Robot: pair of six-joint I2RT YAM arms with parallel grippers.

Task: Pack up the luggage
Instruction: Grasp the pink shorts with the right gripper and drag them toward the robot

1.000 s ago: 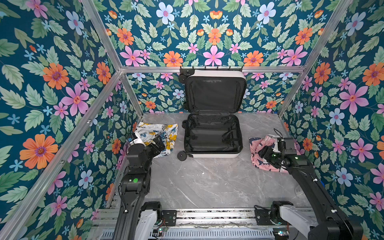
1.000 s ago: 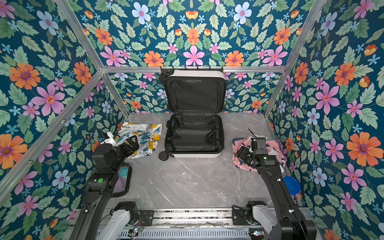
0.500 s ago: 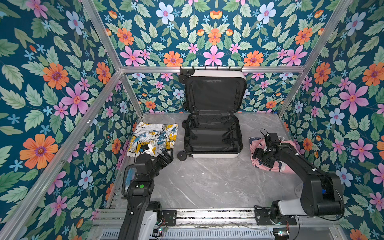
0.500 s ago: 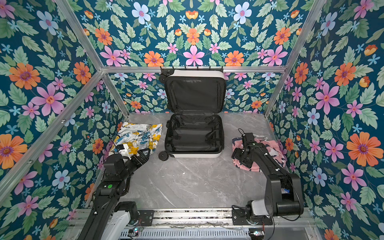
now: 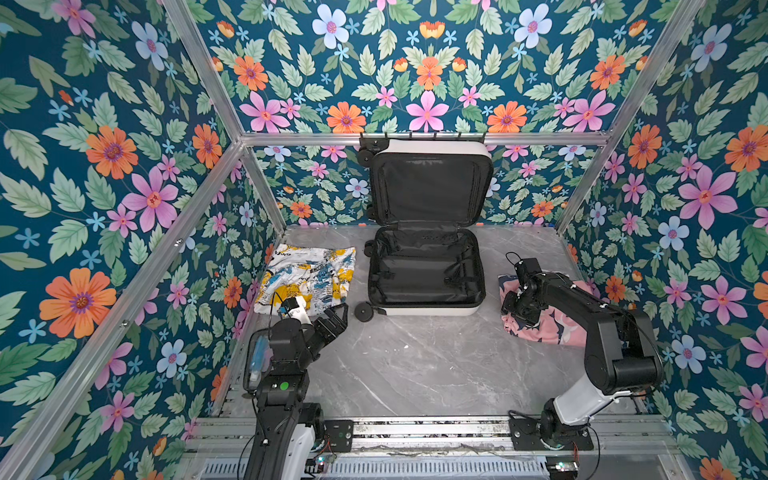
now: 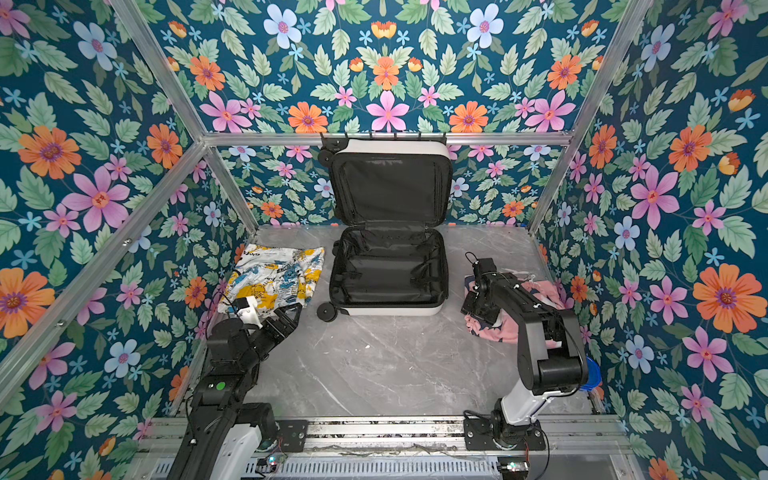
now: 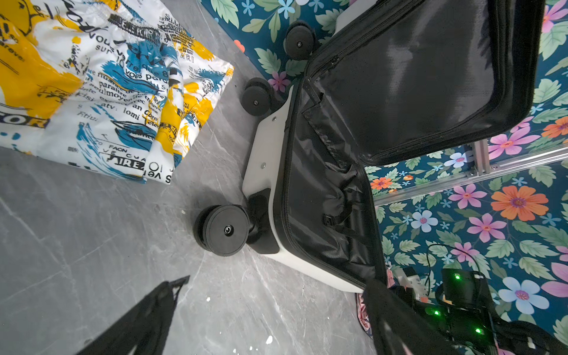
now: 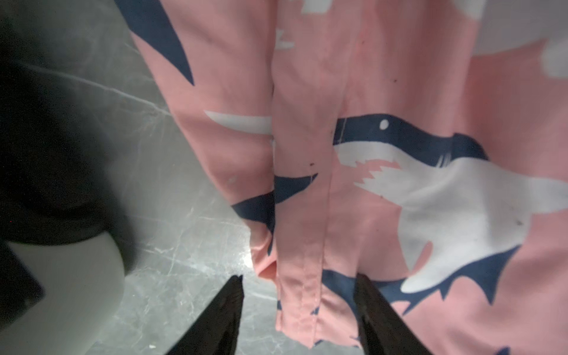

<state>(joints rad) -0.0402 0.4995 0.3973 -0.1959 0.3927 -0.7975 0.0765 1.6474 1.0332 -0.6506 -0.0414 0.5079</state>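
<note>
While the luggage (image 5: 428,310) lies open at the back edge of the worktop (image 5: 415,374), the left tool (image 5: 334,320) hangs spread and empty; whether the right tool (image 8: 299,282) pinches the hem of the pink garment (image 8: 307,153) I cannot tell, and one thin fold could slip out

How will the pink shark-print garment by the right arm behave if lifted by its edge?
Probably floppy: the pink garment lies creased and folded, so it should drape from the right tool. Likely light; the cloth looks thin. Its folds may open, since only one hem sits between the jaws.
</note>
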